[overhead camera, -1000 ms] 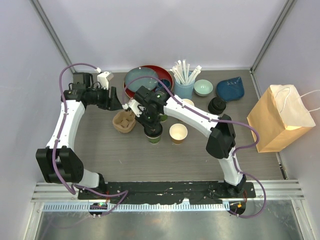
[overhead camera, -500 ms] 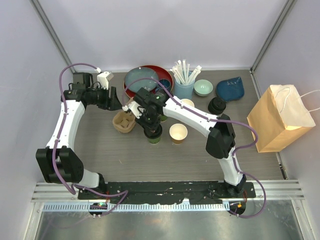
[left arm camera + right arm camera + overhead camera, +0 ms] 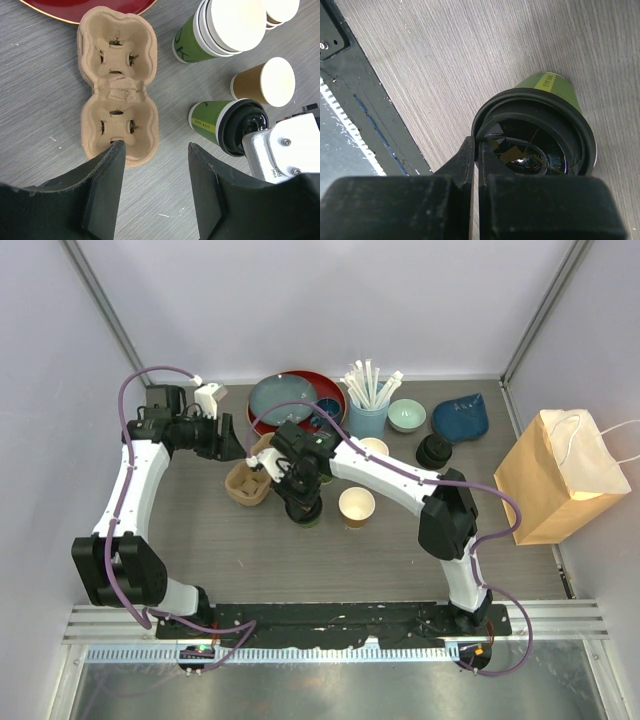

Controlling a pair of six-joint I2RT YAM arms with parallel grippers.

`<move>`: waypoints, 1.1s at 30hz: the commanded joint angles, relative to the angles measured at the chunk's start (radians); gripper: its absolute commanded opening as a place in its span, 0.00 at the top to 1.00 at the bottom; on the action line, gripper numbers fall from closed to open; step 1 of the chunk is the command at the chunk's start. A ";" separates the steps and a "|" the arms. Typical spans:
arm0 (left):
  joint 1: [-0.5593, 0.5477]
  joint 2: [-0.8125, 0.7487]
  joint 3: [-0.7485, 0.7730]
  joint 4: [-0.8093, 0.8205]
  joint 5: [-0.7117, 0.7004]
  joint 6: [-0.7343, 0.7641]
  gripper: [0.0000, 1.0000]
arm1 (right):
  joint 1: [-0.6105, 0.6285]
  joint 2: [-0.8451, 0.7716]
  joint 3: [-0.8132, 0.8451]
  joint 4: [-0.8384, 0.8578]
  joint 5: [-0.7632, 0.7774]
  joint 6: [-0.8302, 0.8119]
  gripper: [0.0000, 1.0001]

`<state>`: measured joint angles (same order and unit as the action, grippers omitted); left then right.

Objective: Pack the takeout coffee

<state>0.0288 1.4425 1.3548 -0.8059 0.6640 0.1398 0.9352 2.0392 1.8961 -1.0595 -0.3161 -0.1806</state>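
green cup [image 3: 205, 122], just one lidded: right end effector [image 3: 476, 143] shut, pressing on its black lid [image 3: 535, 134], left end effector [image 3: 156, 147] spread apart.

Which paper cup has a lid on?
The lone green cup by the right claw: black lid on; the brown cup and green stack are open.

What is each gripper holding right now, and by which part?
The right gripper holds nothing; its closed tips press on the black lid of the green cup at its rim. The left gripper is open above the cup carrier, holding nothing.
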 commanded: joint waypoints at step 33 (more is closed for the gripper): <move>-0.260 -0.053 -0.102 -0.072 0.031 -0.043 0.56 | -0.048 -0.447 -0.350 0.365 0.408 0.306 0.50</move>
<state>-0.2340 1.4120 1.2514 -0.8795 0.7021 0.1055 0.9237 1.7428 1.6032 -0.8127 -0.0486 0.0612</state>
